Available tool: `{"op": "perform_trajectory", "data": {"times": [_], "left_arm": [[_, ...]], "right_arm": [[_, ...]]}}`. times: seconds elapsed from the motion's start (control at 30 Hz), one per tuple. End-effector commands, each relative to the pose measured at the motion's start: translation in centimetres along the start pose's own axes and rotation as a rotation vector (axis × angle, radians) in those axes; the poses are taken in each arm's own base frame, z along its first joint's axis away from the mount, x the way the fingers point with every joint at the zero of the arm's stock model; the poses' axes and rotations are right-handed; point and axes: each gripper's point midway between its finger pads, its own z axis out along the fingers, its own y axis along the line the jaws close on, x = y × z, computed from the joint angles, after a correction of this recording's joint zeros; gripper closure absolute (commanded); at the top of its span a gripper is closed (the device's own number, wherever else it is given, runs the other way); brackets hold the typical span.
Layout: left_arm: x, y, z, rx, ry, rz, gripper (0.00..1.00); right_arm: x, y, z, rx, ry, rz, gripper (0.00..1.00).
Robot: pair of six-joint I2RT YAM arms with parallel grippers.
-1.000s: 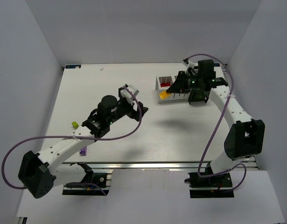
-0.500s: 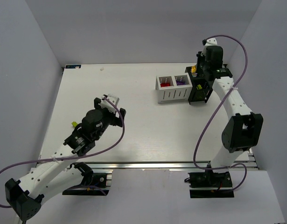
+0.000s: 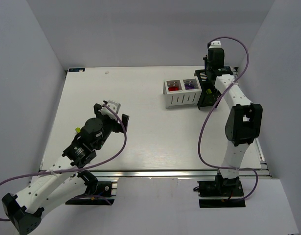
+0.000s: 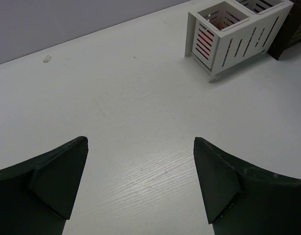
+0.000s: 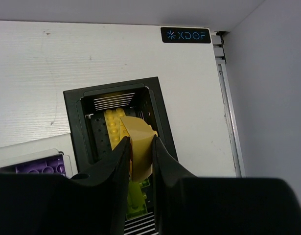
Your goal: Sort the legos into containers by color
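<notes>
My right gripper (image 5: 139,143) is shut on a yellow curved brick (image 5: 140,142) and holds it just over the open top of the black bin (image 5: 73,113). Inside the bin lie a yellow brick (image 5: 110,128) and a lime green brick (image 5: 136,200). In the top view the right gripper (image 3: 209,77) hangs over the black bin (image 3: 207,98), which stands right of the white box (image 3: 181,101). That box holds red bricks (image 3: 173,88) and purple bricks (image 3: 190,84). My left gripper (image 3: 112,111) is open and empty above bare table. A lime green brick (image 3: 78,130) lies at its left.
The white box (image 4: 241,46) and an edge of the black bin (image 4: 293,27) show far right in the left wrist view. The side wall and the table's metal rail (image 5: 226,93) run close to the right of the black bin. A small white scrap (image 4: 46,59) lies near the back edge.
My right arm swung from beside the white box to above the black bin, carrying the yellow brick. My left arm drew back toward the near left.
</notes>
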Motion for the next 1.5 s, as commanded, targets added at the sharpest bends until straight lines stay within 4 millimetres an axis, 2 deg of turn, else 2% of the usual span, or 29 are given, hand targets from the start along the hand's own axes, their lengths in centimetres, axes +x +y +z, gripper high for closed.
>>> {"op": "perform_trajectory", "data": {"times": [0.0, 0.1, 0.17, 0.2, 0.3, 0.33, 0.43, 0.5, 0.6, 0.63, 0.67, 0.7, 0.73, 0.77, 0.8, 0.83, 0.87, 0.9, 0.93, 1.03, 1.1, 1.27, 1.4, 1.47], "left_arm": [[-0.1, 0.3, -0.2, -0.015, -0.007, 0.007, 0.02], [0.2, 0.3, -0.1, -0.015, 0.006, 0.012, 0.02], [0.4, 0.2, 0.1, -0.014, 0.010, 0.015, 0.02], [0.5, 0.2, 0.1, -0.014, 0.013, 0.016, 0.02], [0.8, 0.4, 0.3, -0.020, 0.022, 0.018, 0.02], [0.8, 0.3, 0.3, -0.015, 0.022, 0.018, 0.02], [1.1, 0.1, 0.5, -0.008, 0.035, 0.024, 0.02], [1.3, 0.1, 0.6, -0.010, 0.041, 0.024, 0.02], [1.4, 0.0, 0.6, -0.005, 0.041, 0.024, 0.02], [1.4, -0.1, 0.7, -0.002, 0.042, 0.025, 0.02], [1.4, -0.3, 0.6, 0.013, 0.043, 0.025, 0.02], [1.5, -0.6, 0.8, 0.027, 0.046, 0.026, 0.02], [1.7, -0.9, 0.9, 0.042, 0.055, 0.025, 0.02], [1.9, -1.3, 1.1, 0.059, 0.063, 0.023, 0.02], [2.5, -2.4, 1.5, 0.107, 0.091, 0.018, 0.02], [2.7, -2.9, 1.9, 0.127, 0.110, 0.014, 0.02], [3.4, -3.5, 2.1, 0.146, 0.150, 0.012, 0.02], [3.8, -4.2, 2.4, 0.166, 0.179, -0.024, 0.02], [4.2, -4.3, 3.3, 0.163, 0.221, -0.026, 0.02], [5.2, -4.3, 3.8, 0.128, 0.301, -0.053, 0.02], [5.9, -2.8, 4.0, 0.029, 0.318, -0.072, 0.02], [5.5, -1.0, 3.7, -0.086, 0.300, -0.114, 0.02], [5.3, -0.7, 3.5, -0.104, 0.302, -0.117, 0.02], [5.4, -0.1, 3.4, -0.139, 0.303, -0.115, 0.02]], "right_arm": [[-3.5, -0.9, 0.3, 0.041, -0.093, 0.014, 1.00], [-3.2, -0.4, 1.1, 0.027, -0.075, 0.005, 1.00], [-2.6, -0.3, 1.8, 0.025, -0.058, 0.001, 0.95], [-2.3, 0.1, 1.9, 0.009, -0.052, -0.003, 0.83], [-2.0, 0.6, 2.2, -0.019, -0.047, -0.009, 0.65], [-2.0, 0.7, 2.3, -0.026, -0.045, -0.006, 0.46], [-2.4, 0.9, 2.3, -0.044, -0.050, -0.004, 0.30], [-2.8, 0.6, 2.1, -0.052, -0.059, 0.006, 0.28], [-3.9, 0.2, 0.9, -0.066, -0.084, 0.030, 0.27], [-5.3, -0.5, -0.9, -0.073, -0.122, 0.044, 0.27], [-4.4, 0.6, -1.3, -0.148, -0.113, 0.041, 0.26], [-4.5, 1.0, -2.5, -0.206, -0.129, 0.021, 0.25], [-6.4, 1.0, -6.0, -0.279, -0.194, 0.009, 0.23], [-6.0, 2.1, -7.8, -0.375, -0.206, -0.021, 0.22], [-3.1, 5.2, -10.0, -0.609, -0.207, -0.108, 0.22], [-4.1, 5.7, -14.7, -0.721, -0.300, -0.162, 0.22], [-3.0, 7.8, -18.4, -0.917, -0.350, -0.212, 0.22], [0.7, 8.9, -20.1, -1.020, -0.306, -0.231, 0.23], [0.8, 8.8, -23.7, -1.089, -0.399, -0.319, 0.24], [5.6, 10.2, -29.3, -1.304, -0.382, -0.338, 0.25], [7.8, 10.3, -30.3, -1.344, -0.351, -0.336, 0.25], [9.4, 10.0, -31.1, -1.334, -0.326, -0.303, 0.28], [8.9, 9.5, -31.0, -1.314, -0.328, -0.292, 0.29], [8.6, 9.4, -30.7, -1.298, -0.336, -0.280, 0.33]]}}
